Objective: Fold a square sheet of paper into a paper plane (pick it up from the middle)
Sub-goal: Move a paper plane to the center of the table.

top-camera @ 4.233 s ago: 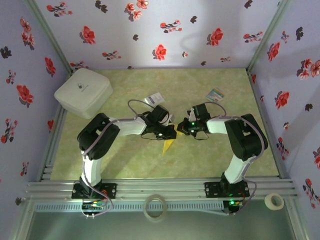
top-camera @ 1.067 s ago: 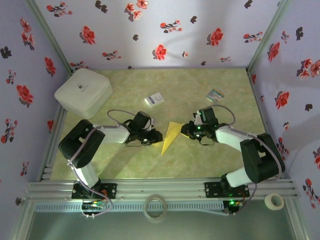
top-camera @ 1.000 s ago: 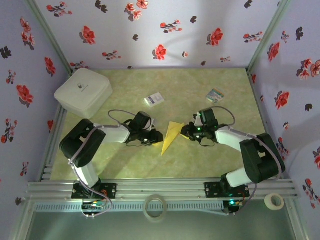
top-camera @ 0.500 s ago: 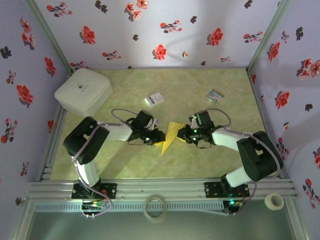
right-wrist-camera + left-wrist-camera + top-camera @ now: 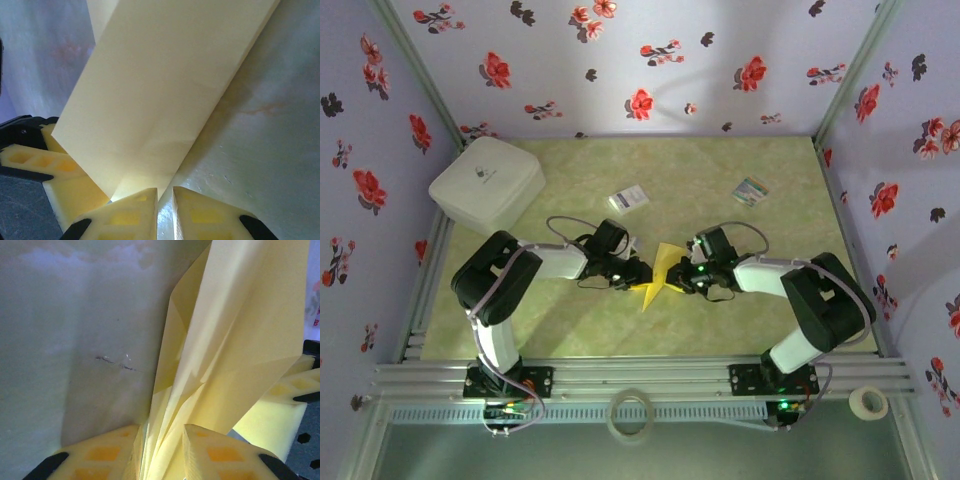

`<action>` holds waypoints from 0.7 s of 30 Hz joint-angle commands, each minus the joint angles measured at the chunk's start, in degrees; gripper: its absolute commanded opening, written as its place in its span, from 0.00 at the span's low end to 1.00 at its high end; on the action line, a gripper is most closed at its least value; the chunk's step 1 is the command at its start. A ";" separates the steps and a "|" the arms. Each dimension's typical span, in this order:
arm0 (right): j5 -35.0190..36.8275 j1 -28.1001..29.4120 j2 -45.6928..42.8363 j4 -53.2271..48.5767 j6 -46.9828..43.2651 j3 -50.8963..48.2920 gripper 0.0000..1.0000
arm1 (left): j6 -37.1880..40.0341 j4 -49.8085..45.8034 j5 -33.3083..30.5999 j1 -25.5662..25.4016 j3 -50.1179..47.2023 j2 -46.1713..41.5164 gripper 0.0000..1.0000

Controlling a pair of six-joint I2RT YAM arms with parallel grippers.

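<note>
The square sheet of paper is folded into a slim yellow paper plane (image 5: 658, 276) at the middle of the table, its nose pointing toward the near edge. My left gripper (image 5: 638, 272) comes at it from the left. In the left wrist view the folded layers of the paper plane (image 5: 235, 330) run down between the yellow pads, and my left gripper (image 5: 161, 452) is part open around them. My right gripper (image 5: 678, 278) meets the plane from the right. Its pads (image 5: 135, 212) are nearly touching, just short of the lower edge of the plane's wing (image 5: 165, 85); right gripper (image 5: 166, 205).
A white square box (image 5: 486, 184) sits at the back left. A small white card with blue print (image 5: 629, 198) and a striped card (image 5: 751, 190) lie behind the arms. Tape rolls (image 5: 630, 413) (image 5: 867, 402) rest beyond the near rail. Floral walls close three sides.
A second ago the plane lay flat with both grippers standing off to its sides. Both have since moved inward and met at the plane, and the right jaws closed slightly.
</note>
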 commanded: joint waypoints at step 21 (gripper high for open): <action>-1.64 1.36 2.66 2.45 2.22 -1.38 0.13 | 2.64 -0.43 4.69 -0.37 3.03 2.81 0.22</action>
